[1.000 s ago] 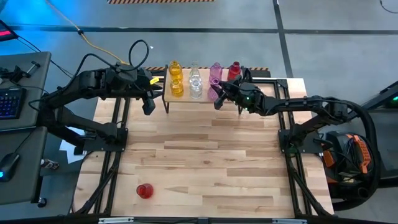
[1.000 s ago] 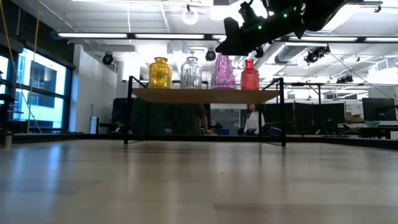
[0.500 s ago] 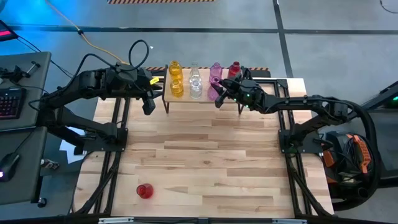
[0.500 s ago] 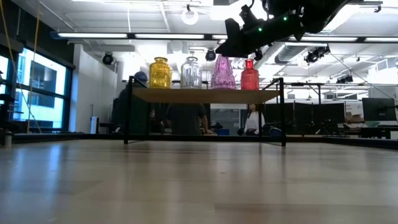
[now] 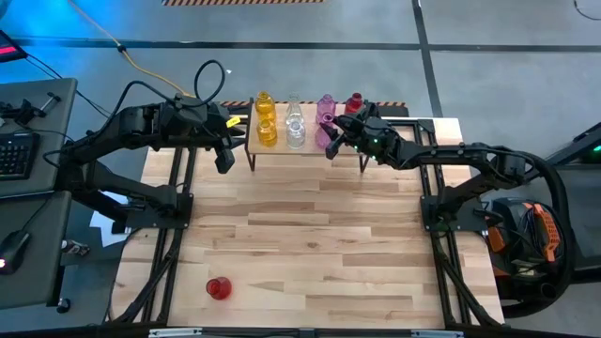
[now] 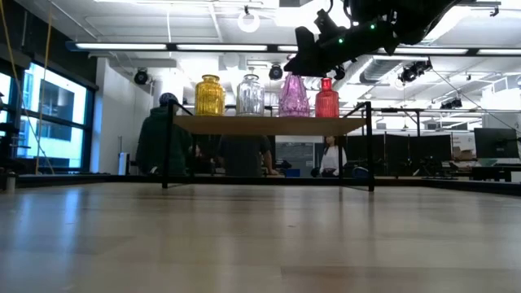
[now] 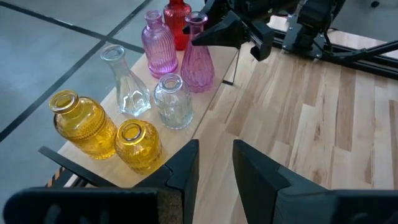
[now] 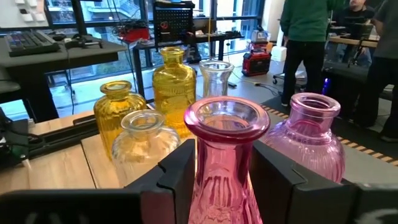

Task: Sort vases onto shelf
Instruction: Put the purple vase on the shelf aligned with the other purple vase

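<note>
Wooden table (image 5: 310, 244), the shelf (image 5: 282, 147) at its far edge. Seven vases stand on the shelf; the tall pink vase (image 8: 224, 162) is upright on the near row, neck between the right gripper (image 5: 331, 141) fingers, which stand slightly apart, neck seemingly free. Left gripper (image 5: 223, 161) hovers beside the shelf's left end, fingers narrow, empty. One red vase (image 5: 218, 287) stands alone near the table's front left, well apart from both grippers; left arm looks nearer.

Seven vases (image 7: 176, 107) on shelf (image 7: 219, 84)
</note>
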Robot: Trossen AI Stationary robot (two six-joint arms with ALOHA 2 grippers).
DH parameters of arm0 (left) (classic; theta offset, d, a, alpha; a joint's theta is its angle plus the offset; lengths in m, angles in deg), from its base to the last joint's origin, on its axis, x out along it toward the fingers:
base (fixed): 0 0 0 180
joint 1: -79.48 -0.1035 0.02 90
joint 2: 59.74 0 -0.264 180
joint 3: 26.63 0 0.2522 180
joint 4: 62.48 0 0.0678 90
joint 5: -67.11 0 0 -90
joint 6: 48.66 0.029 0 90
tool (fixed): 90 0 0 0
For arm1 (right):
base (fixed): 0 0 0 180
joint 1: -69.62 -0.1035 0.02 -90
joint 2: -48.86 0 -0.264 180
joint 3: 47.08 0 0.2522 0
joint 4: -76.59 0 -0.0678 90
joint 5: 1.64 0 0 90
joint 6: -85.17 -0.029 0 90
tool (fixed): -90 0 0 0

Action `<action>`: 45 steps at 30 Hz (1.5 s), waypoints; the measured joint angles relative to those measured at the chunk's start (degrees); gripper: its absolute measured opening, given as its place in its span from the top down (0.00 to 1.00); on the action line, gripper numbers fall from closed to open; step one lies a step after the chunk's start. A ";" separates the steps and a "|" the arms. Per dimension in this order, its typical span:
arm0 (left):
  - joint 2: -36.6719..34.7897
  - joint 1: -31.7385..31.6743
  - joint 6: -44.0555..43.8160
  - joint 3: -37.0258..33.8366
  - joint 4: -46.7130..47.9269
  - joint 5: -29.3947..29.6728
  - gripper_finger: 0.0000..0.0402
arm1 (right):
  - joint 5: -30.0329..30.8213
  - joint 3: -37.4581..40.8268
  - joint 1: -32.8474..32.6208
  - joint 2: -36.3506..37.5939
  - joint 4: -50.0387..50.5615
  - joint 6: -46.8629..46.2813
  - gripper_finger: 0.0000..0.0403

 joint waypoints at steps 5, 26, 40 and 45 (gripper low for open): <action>0.00 0.02 0.02 0.00 0.00 0.00 0.78 | -3.52 0.00 0.39 0.00 -0.69 -0.26 0.69; 0.02 0.00 -0.09 0.00 -0.06 0.00 0.78 | -2.92 0.00 0.37 0.00 -2.14 -0.27 0.69; 0.02 0.00 -0.07 0.00 -0.18 0.00 0.78 | -4.06 0.00 0.36 0.00 -3.12 -0.01 0.51; 0.02 0.00 -0.09 0.00 -0.18 0.00 0.78 | -4.07 0.00 0.35 0.00 -4.17 0.13 0.51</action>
